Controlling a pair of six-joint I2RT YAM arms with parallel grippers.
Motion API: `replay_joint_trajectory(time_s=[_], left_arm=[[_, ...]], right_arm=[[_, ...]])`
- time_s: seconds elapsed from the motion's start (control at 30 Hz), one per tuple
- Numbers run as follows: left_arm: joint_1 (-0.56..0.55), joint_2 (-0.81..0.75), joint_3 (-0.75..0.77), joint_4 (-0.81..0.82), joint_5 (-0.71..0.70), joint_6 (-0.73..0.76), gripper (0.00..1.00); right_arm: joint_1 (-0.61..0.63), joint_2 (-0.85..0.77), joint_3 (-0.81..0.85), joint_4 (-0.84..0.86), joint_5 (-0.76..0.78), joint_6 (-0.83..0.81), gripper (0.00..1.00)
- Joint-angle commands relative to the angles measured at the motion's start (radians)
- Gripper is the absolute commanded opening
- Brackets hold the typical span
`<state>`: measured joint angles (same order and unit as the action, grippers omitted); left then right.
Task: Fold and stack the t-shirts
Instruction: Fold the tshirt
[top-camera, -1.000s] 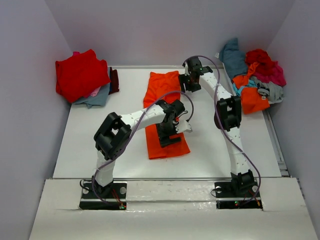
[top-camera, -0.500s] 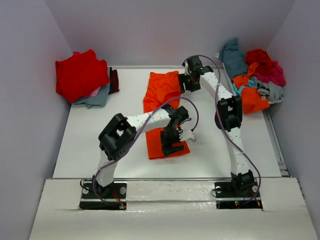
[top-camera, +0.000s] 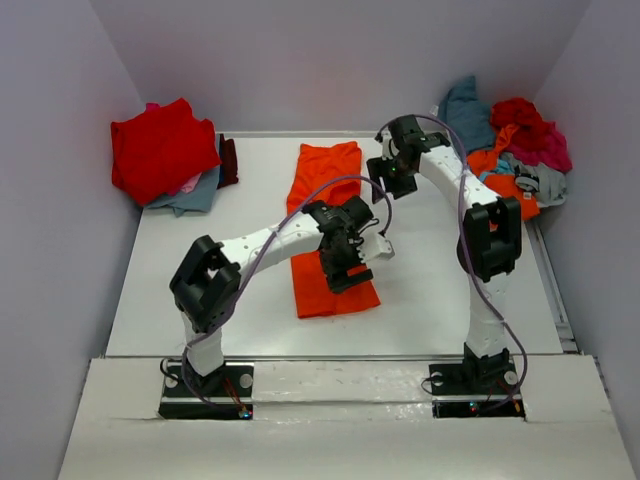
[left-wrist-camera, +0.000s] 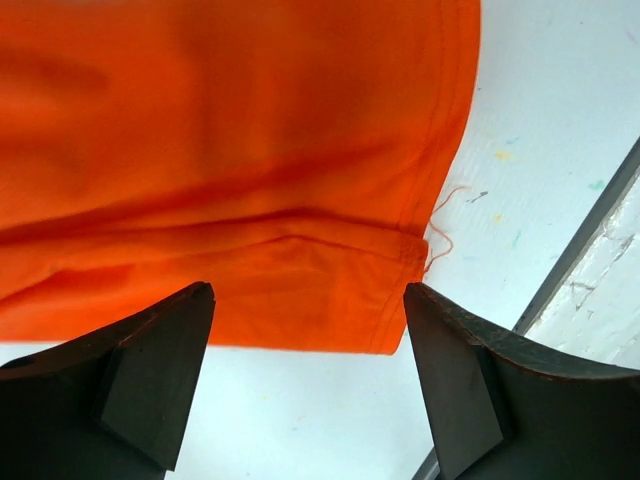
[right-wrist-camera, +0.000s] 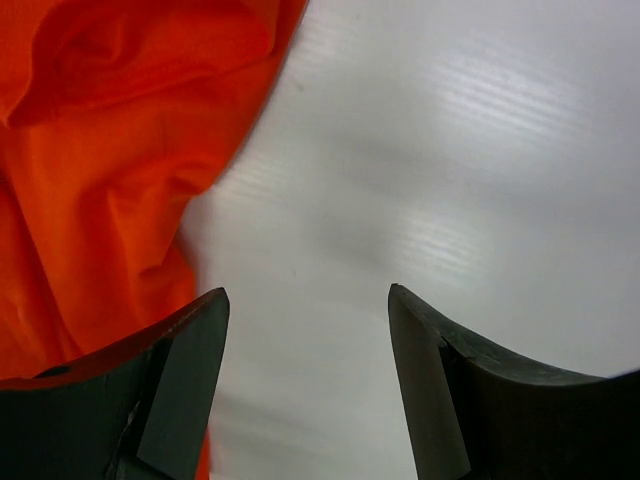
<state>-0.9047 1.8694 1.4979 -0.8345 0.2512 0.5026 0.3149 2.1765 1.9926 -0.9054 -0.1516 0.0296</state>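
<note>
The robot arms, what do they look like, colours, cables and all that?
Both the left arm and right arm have white tubular links joined by chunky black joint housings, with a thin purple cable looping along each. The left gripper and right gripper end in matte black wedge-shaped fingers.

One shirt centre, stack far-left, heap far-right (seemingly touching wall)

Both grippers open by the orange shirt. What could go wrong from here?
The left gripper hangs open over the orange t-shirt, at its layered near hem corner; it may pinch only the top layer and undo the fold.
The right gripper hangs mostly over bare table beside the shirt's edge; closing there may miss cloth.
A loose thread at that corner might snag.
</note>
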Motion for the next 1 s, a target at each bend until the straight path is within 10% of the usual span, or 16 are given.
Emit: replay_joint_trajectory(time_s=[0.0,0.4,0.97], left_arm=[[0.033,-0.122,-0.074,0.031,-0.082,-0.064,0.9],[0.328,-0.21,-0.275,0.098,0.149,-0.237,0.85],[0.406,-0.167,-0.353,0.094,0.499,-0.13,0.86]], right_arm=[[0.004,-0.125,-0.109,-0.101,-0.077,-0.029,0.7],[0.004,-0.302,-0.362,-0.116,-0.27,-0.076,0.67],[0.023,-0.291,-0.564,-0.056,-0.614,-0.119,0.65]])
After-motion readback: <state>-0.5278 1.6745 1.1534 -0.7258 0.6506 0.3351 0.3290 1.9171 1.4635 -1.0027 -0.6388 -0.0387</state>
